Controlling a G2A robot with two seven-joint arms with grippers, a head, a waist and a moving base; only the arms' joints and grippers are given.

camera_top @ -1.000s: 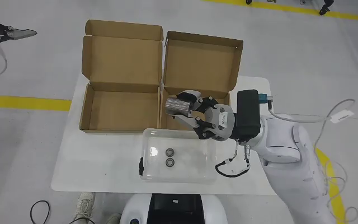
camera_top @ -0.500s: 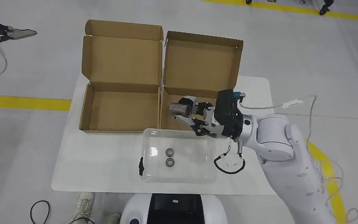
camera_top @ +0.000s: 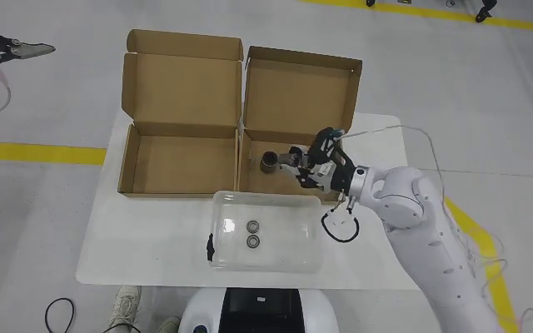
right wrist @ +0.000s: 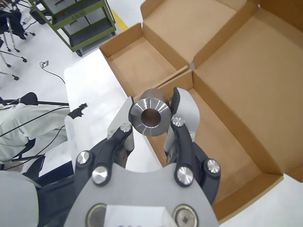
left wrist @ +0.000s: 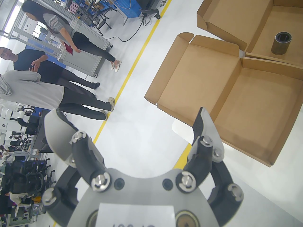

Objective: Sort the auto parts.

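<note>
Right gripper (right wrist: 152, 98) lower, sleeve (right wrist: 150, 119) between fingers (right wrist: 188, 109)

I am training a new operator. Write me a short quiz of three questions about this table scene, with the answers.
1. True or false: the left end effector is shut on a part.
2. Fill the gap: the right end effector is shut on a grey hollow metal ____.
3. Where do the two small metal rings lie? A) in the left end effector; B) in the clear plastic container; C) in the right end effector.
Key: 1 false, it is open and empty; 2 cylinder; 3 B.
</note>
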